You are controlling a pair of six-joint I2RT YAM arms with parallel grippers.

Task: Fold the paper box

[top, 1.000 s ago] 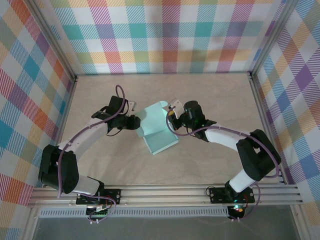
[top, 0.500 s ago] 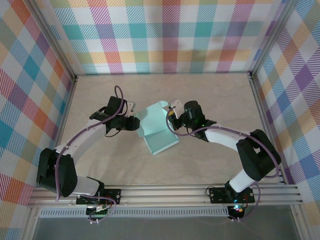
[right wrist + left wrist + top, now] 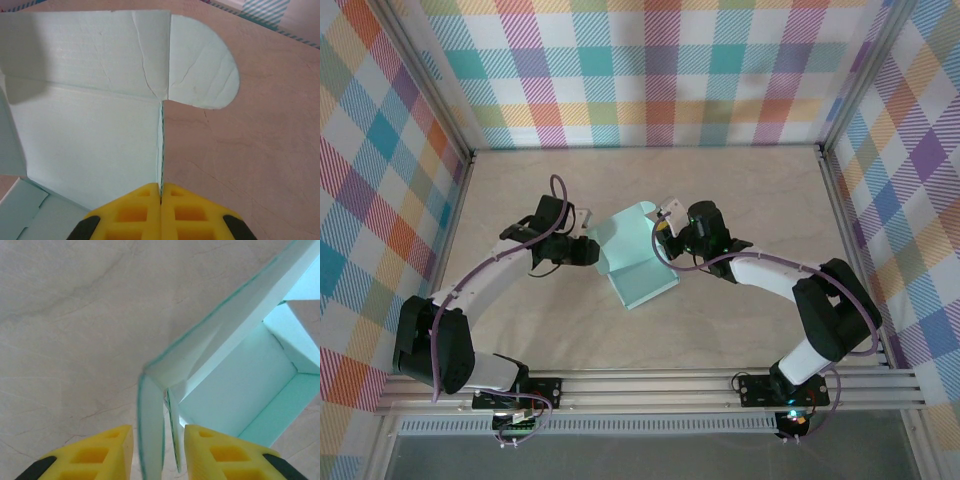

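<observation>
The half-folded paper box sits mid-table, barely shifted over the last second. The right gripper pinches its right wall tight; the left gripper, partly open, straddles doubled left flaps, still unpressed.

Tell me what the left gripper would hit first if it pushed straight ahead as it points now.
Likely the paper box: the left gripper already straddles its folded side flaps, so going on would drive into the box corner.

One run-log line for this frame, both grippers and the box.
left gripper: jaws astride left wall flaps, grip unclear | right gripper: shut on right wall edge | paper box: partly folded, walls up, on table
</observation>
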